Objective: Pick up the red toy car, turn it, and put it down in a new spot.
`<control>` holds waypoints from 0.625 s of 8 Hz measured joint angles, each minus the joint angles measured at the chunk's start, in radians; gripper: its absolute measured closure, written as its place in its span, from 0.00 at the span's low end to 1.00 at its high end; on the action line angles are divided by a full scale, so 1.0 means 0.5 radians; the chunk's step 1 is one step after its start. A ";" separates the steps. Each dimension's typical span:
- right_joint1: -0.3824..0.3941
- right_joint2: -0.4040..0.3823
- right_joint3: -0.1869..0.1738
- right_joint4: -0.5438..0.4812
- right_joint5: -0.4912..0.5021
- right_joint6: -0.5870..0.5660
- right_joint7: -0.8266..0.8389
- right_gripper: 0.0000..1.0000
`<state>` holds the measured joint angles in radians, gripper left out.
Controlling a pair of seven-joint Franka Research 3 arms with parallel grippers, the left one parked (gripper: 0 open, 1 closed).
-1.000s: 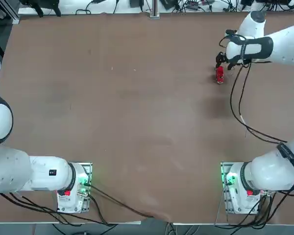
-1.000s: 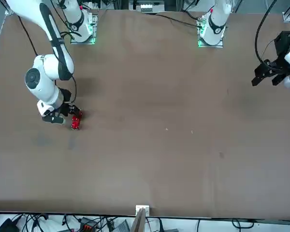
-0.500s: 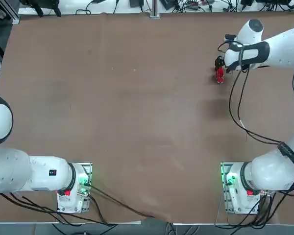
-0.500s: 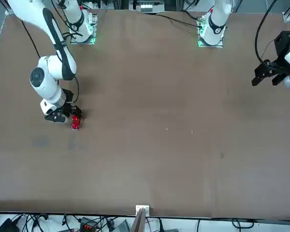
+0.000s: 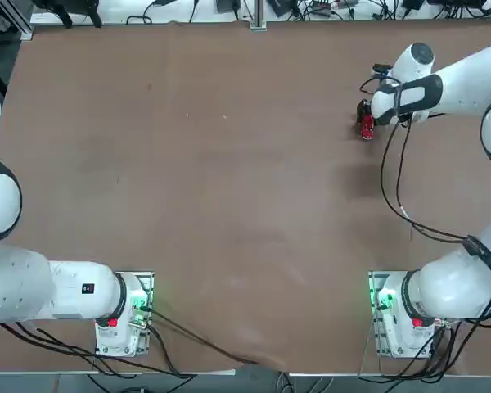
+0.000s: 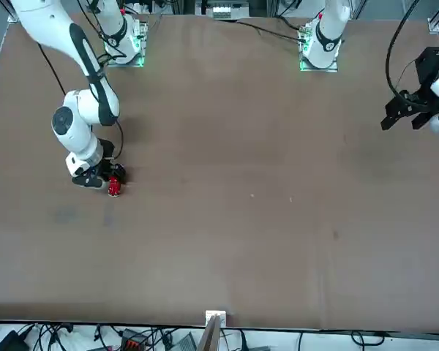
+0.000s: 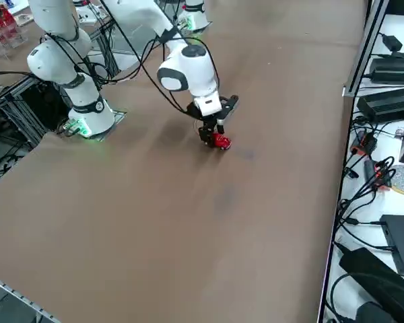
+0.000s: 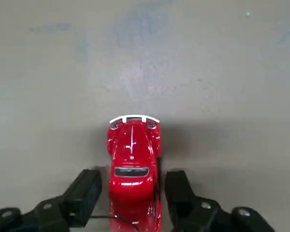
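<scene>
Where the top view shows the bench's (image 5: 229,205) far right part, the red toy car (image 5: 366,125) sits under the right gripper (image 5: 364,121). From the front and right side, likewise. At the wrist, spread fingers (image 8: 84,195) straddle it, unclenched.

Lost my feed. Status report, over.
Right gripper open, fingers straddling red toy car. Car on table, not gripped. Nothing in the way.

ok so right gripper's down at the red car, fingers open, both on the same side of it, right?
Not the same side. The wrist view shows the right gripper open with one finger on each side of the red car, straddling it. It is down at the car on the table.
</scene>
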<state>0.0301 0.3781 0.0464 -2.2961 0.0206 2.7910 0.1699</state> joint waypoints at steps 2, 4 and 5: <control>0.000 -0.018 0.000 0.001 0.000 0.009 0.000 0.49; 0.000 -0.086 -0.003 0.015 0.000 -0.074 0.000 0.49; -0.002 -0.173 -0.014 0.048 0.000 -0.222 0.000 0.49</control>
<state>0.0290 0.2916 0.0393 -2.2721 0.0206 2.6799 0.1699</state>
